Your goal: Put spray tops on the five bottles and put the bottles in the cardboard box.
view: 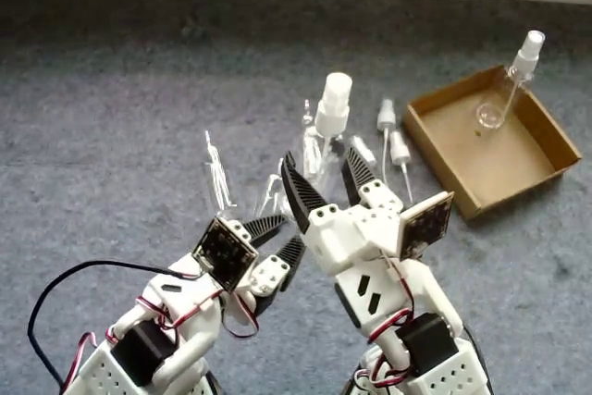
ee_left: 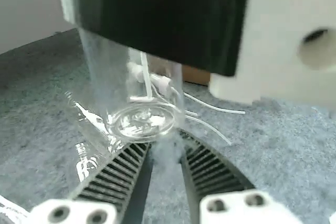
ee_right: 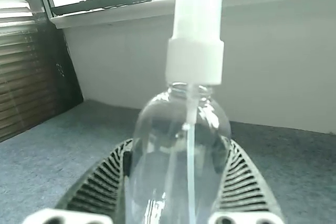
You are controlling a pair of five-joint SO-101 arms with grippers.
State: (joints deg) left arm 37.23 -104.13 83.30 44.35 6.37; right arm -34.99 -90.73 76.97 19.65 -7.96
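The right gripper (view: 319, 158) stands near the middle of the grey carpet (view: 111, 136), its jaws closed around the round body of a clear bottle (ee_right: 178, 150) that it holds upright; a white spray top (ee_right: 195, 51) sits on the bottle's neck, with the dip tube running down inside. The left gripper (view: 294, 228) lies just to the near left of it, jaws set narrowly apart and pointing at the lower part of the same bottle; the left wrist view shows the bottle's round base right at the fingertips (ee_left: 137, 156), though whether they touch it cannot be told. To the far right sits the cardboard box (view: 438, 160), and inside it a capped bottle (view: 507, 90) leans tilted against the far corner, its spray head poking over the rim. Three loose spray tops (view: 387, 117) lie between the held bottle and the box, side by side. Left of the held bottle, three clear uncapped bottles (view: 217, 173) lie on the carpet
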